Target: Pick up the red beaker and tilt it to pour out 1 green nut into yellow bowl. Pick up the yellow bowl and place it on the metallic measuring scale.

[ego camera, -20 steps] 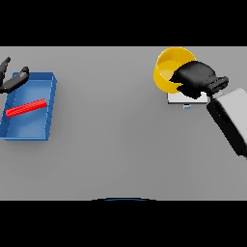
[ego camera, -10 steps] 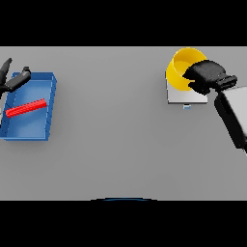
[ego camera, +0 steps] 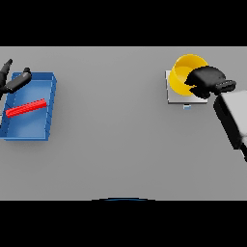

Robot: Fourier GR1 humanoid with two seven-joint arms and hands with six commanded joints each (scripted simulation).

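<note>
The right hand [ego camera: 208, 81] has its dark fingers curled over the near rim of the yellow bowl [ego camera: 185, 72] and grips it there, with the white and grey forearm running off toward the right edge of the view. The bowl is tipped, its opening turned slightly toward the right and toward the camera, and it sits over the metallic measuring scale [ego camera: 179, 95], whose pale square plate shows below and to the left of the bowl. Whether the bowl's base already touches the plate or hangs just above it cannot be told from this angle. No green nut can be made out inside the bowl; the hand hides part of the interior.

Well apart, at the far left of the grey table [ego camera: 116, 144], the left hand [ego camera: 13, 81] shows at the upper corner of a blue tray [ego camera: 48, 108], its fingers straight and relaxed, holding nothing. A red bar-shaped object [ego camera: 26, 108] lies slanted inside the tray; no upright red beaker is visible.

As a judgement, the task is in its final step: the bowl is up and over the scale, and what is left is to level it, set it flat on the plate and let go
</note>
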